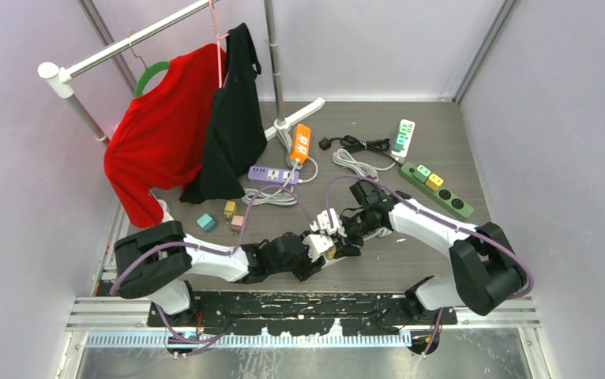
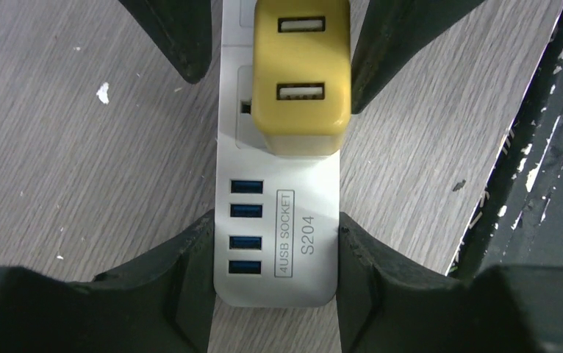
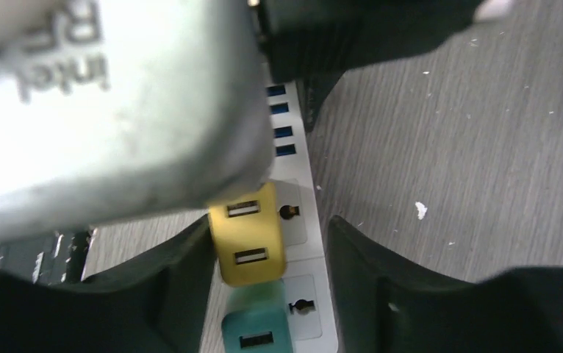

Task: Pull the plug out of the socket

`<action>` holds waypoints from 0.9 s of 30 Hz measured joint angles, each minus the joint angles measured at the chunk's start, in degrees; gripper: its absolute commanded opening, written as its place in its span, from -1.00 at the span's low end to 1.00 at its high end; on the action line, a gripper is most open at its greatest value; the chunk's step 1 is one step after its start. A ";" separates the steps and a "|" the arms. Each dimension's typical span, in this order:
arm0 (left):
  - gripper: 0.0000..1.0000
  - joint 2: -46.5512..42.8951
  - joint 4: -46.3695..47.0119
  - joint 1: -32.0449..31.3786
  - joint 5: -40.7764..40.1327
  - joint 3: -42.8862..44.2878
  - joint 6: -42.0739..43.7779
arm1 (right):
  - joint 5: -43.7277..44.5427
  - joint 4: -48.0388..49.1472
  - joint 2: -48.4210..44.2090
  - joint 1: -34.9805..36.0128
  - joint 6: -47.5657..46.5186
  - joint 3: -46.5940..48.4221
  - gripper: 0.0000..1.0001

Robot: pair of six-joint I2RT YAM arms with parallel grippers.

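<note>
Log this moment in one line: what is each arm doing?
left gripper: shut on white power strip | right gripper: open, straddling yellow plug | yellow plug: seated, not yet pulled

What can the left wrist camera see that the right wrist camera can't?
Only the left wrist view shows the printed label that reads 4USB SOCKET S204. Only the right wrist view shows a teal plug next to the yellow one, and a big silver camera blocking part of the picture. Both views show the yellow plug sitting in the white power strip, and the strip's blue ports.
</note>
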 measured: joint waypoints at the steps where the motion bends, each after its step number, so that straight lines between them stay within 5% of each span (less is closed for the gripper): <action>1: -0.93 0.00 0.31 0.00 0.04 -0.20 -0.02 | -0.42 -0.85 0.94 0.44 -0.39 0.57 -0.15; 8: -1.00 0.00 3.21 0.24 0.17 -1.66 1.01 | 0.20 -6.43 1.31 1.29 -2.38 2.95 -0.86; 18: -1.00 0.00 4.46 1.73 3.28 -2.21 1.66 | 0.50 -5.55 1.36 0.37 3.89 3.45 -0.98; 27: -1.00 0.09 6.73 3.54 6.38 -3.32 1.57 | -0.79 -7.98 1.18 0.15 -3.63 3.45 -0.98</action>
